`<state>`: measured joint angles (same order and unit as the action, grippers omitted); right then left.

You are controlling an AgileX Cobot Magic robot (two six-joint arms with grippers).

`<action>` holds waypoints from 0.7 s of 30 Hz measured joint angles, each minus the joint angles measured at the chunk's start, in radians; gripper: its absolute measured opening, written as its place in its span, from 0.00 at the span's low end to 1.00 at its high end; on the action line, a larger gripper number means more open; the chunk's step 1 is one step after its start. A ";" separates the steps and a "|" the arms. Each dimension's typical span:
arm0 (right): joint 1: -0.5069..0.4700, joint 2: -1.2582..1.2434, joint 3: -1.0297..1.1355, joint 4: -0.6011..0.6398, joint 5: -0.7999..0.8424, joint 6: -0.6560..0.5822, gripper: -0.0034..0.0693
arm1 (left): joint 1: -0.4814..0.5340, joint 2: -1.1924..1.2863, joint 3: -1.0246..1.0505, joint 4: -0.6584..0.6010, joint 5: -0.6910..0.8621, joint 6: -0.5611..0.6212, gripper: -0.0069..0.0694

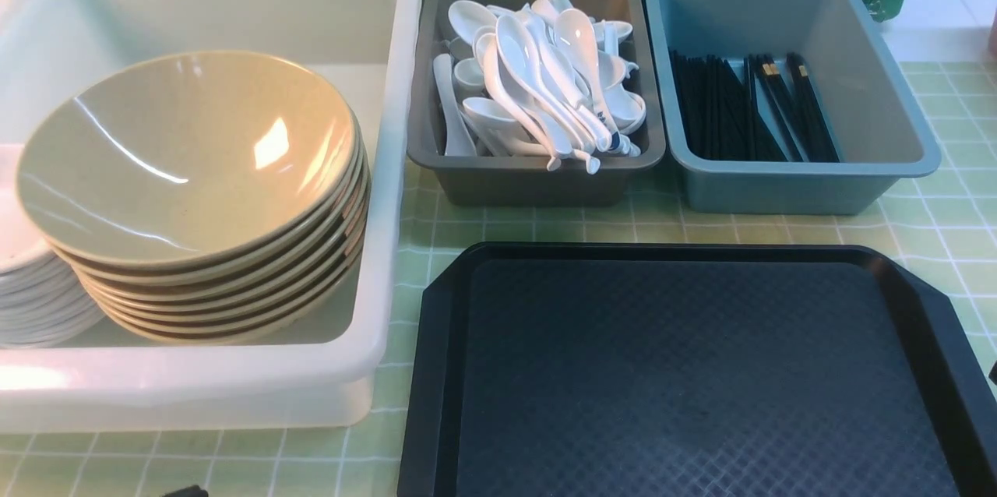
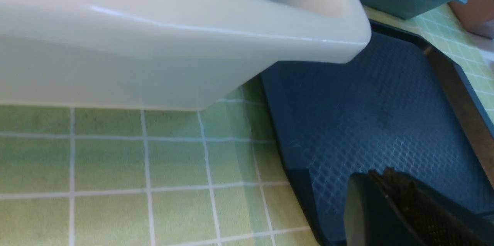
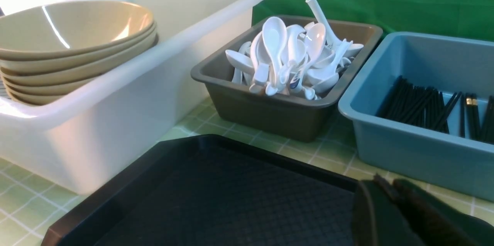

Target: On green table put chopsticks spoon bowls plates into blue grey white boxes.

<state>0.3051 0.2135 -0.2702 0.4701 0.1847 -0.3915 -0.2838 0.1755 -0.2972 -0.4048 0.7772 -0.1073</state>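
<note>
A stack of glossy tan bowls point(image 1: 195, 193) is being held in the large translucent white plastic box point(image 1: 389, 170), beside a stack of small white plates point(image 1: 31, 287). White ceramic spoons (one with blue writing point(image 1: 615, 140)) are being kept in the dark grey box point(image 1: 537, 178), and black chopsticks point(image 1: 748, 107) in the dull blue box point(image 1: 896, 131). All are being carried by the green checked table point(image 1: 935, 224), behind a black textured tray point(image 1: 701, 372). The left hand point(image 2: 380, 178) and right hand point(image 3: 382, 184) are being kept closed, with nothing gripped.

Stacked bowls point(image 3: 73, 34) in white box point(image 3: 127, 95) — black tray point(image 3: 216, 199) beside.
</note>
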 joint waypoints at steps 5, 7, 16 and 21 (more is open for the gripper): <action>-0.001 0.000 0.000 0.001 0.000 0.000 0.13 | 0.000 0.000 0.004 -0.004 0.001 -0.002 0.09; -0.001 0.000 0.000 0.001 0.000 0.000 0.14 | 0.000 0.000 0.004 -0.006 0.001 -0.002 0.09; -0.001 0.000 0.000 0.001 0.000 0.000 0.15 | 0.018 -0.012 0.028 0.016 -0.138 0.006 0.09; -0.001 0.000 0.000 0.001 0.000 0.000 0.15 | 0.109 -0.108 0.098 0.158 -0.358 0.094 0.09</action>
<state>0.3038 0.2135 -0.2702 0.4709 0.1847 -0.3915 -0.1752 0.0672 -0.1991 -0.2470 0.4187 -0.0134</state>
